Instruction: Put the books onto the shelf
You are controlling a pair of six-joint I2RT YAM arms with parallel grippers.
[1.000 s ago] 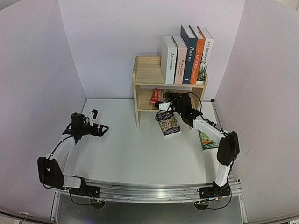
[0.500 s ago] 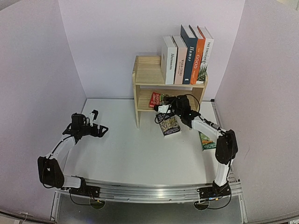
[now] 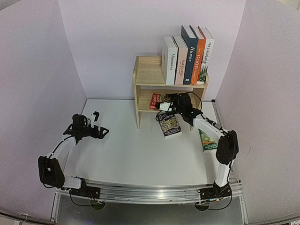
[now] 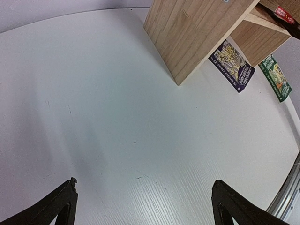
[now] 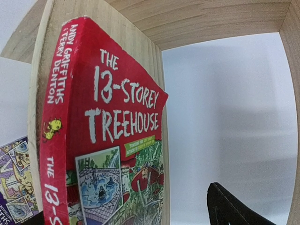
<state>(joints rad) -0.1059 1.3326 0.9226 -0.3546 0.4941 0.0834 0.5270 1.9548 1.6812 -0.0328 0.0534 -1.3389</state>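
Paperback, red "13-Storey Treehouse" (image 5: 112,140): lying flat in shelf (image 3: 146,70) lower tier by left panel, between right gripper (image 3: 165,105) fingers spread clear of it; left gripper (image 4: 144,185) wide, empty, well apart.

Left claw (image 4: 145,197), right claw (image 3: 163,105) agape.

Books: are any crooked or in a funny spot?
Yes. The red Treehouse book on the lower tier of the shelf lies flat rather than standing straight. Two more lie flat on the table, not shelved: a purple book in front of the shelf and a green book by the right arm.
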